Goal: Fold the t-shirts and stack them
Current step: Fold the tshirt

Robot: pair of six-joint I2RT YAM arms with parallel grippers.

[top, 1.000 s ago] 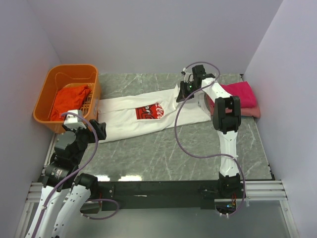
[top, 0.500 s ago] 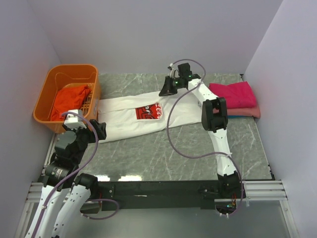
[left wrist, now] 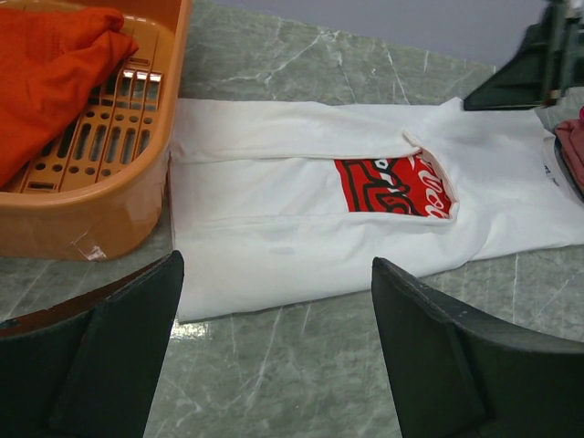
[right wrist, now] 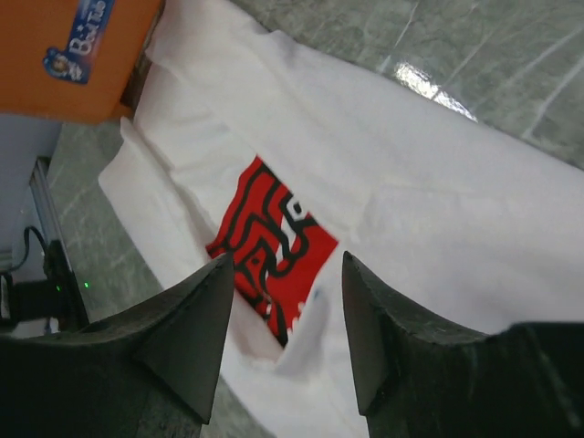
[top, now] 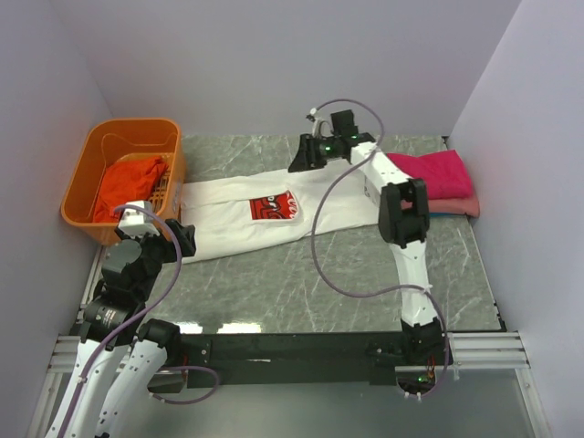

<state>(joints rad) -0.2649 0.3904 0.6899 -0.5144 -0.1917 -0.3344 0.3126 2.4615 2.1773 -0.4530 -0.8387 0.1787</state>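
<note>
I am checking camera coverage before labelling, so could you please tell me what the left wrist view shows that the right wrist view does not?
Only the left wrist view: the orange-red t-shirt lying inside the orange basket, whose slotted inner wall shows.
Only the right wrist view: a blue and white sticker on the basket's outer wall.
Both: the white t-shirt with its red print, spread on the table beside the basket, each seen past its own open gripper, the left gripper and the right gripper.

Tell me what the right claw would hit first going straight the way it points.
Probably the white t-shirt, near its red print; the right claw aims down at it, though depth is unclear.
</note>
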